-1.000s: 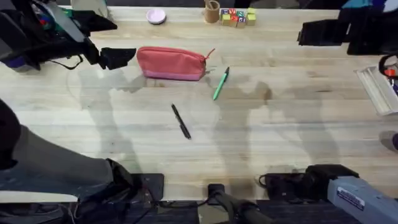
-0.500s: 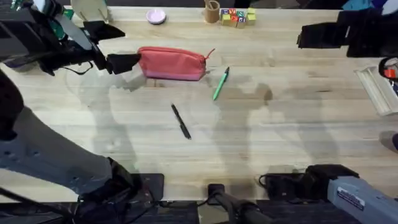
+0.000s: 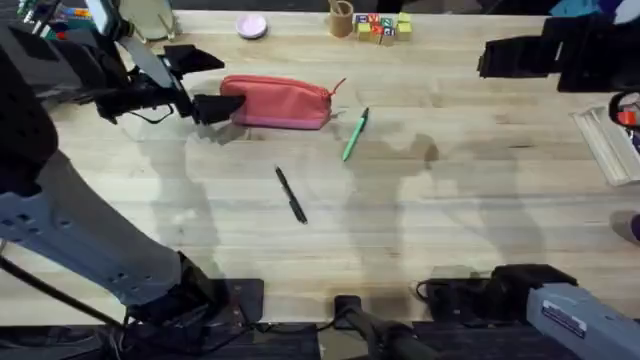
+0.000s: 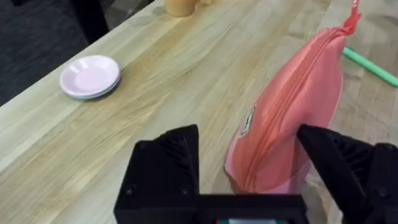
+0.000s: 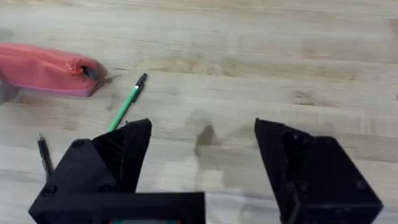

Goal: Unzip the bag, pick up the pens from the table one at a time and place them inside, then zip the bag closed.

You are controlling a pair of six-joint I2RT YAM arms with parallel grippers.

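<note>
Your landmark is the coral-pink fabric pencil pouch, lying lengthwise on the pale plank wooden table with its zipper shut and the thin red pull cord sticking up at the end away from the left arm. The left gripper is at the pouch's near end with its black fingers spread; in the left wrist view the pouch's end sits between them, apparently not yet squeezed, though contact is hard to judge from there. The step in hand looks like anchoring the pouch so the zipper can be drawn, so close on that end low on the fabric, below the zipper line, and leave the teeth free to part. The right gripper hangs with its fingers spread, well apart from the pouch on the cord's side; bring it to the cord and pull along the pouch's length toward the left gripper, not upward, or the pouch will lift and fold. The bright light-green pen with a dark tip lies just beside the cord end, slanting away from the pouch, so approach the cord from above rather than sweeping across the wood. The thin black pen lies in front of the pouch, well clear. Behind the pouch, near the far table edge, a small pink dish, a tan cup and coloured blocks limit room; in front and beyond the cord end the wood is open.
</note>
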